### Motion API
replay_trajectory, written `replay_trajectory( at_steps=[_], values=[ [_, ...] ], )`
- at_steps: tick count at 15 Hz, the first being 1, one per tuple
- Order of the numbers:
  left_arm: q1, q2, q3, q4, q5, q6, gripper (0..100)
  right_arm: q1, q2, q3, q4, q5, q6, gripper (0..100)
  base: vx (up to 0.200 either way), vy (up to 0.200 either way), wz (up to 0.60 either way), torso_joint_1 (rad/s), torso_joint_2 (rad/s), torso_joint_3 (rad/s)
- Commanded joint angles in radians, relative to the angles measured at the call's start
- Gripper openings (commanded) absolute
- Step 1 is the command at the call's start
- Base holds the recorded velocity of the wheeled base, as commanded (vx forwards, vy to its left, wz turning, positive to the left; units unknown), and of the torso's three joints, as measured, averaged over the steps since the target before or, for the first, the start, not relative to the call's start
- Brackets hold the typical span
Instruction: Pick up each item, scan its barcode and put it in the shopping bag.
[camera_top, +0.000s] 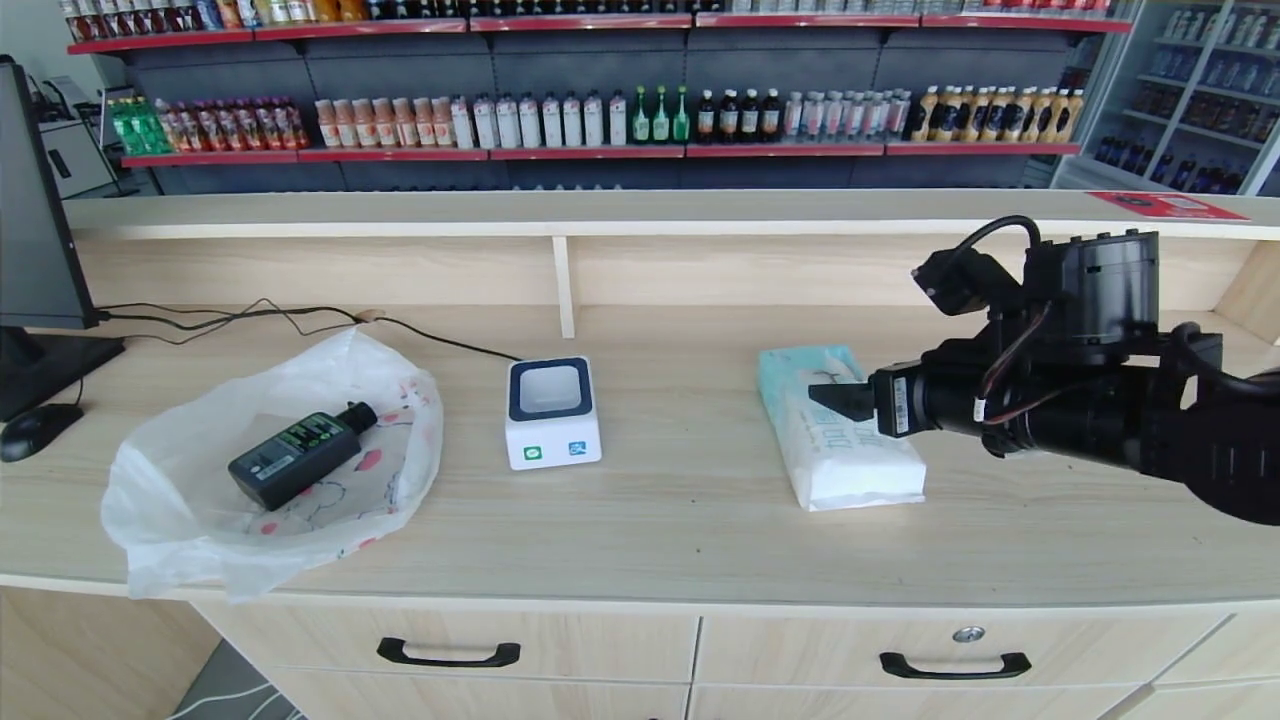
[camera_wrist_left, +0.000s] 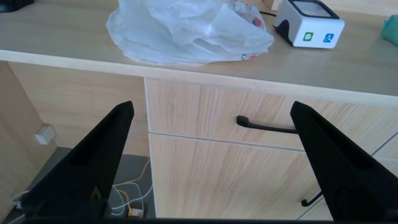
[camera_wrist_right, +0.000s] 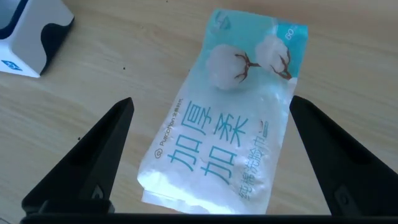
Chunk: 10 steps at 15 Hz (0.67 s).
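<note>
You have one pack (camera_top: 850, 455) right of the one scanner (camera_top: 553, 412), and one bag (camera_top: 180, 510) left of it holding one bottle (camera_top: 295, 455). Your right gripper (camera_wrist_right: 211, 109) hangs spread wide over the pack, hiding part of it. The left gripper (camera_wrist_left: 211, 107), also spread, faces the drawers (camera_wrist_left: 199, 168) below the scanner.

A pale wooden counter (camera_top: 680, 520) spans the frame; a white plastic shopping bag (camera_top: 160, 480) lies spread open at lower left, a white barcode scanner (camera_top: 553, 412) stands at centre, and a pack of tissues (camera_top: 850, 460) lies right of centre. At the left edge sit a black mouse (camera_top: 38, 430) and a monitor base (camera_top: 45, 365); thin black cables (camera_top: 250, 315) trail behind the bag.
</note>
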Motion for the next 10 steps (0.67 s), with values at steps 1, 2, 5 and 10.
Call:
replay_trajectory(
  at_steps=[1,2,5,10],
  values=[
    [0.002,0.000,0.000,0.000,0.001,0.000,100,0.005,0.035,-0.059,0.052,-0.012,-0.011,100,0.000,0.000,0.00,0.000,0.00,0.000],
    [0.000,0.000,0.000,0.000,0.001,0.000,100,0.005,0.044,-0.075,0.083,-0.024,-0.011,100,0.000,0.000,0.00,0.000,0.00,0.000],
    [0.000,0.000,0.000,0.000,0.001,0.000,100,0.020,0.093,-0.226,0.298,-0.038,0.021,100,0.000,0.000,0.00,0.000,0.00,0.000],
    [0.002,0.000,0.000,0.000,0.001,0.000,100,0.032,0.203,-0.462,0.540,-0.040,0.050,100,0.000,0.000,0.00,0.000,0.00,0.000]
  ],
)
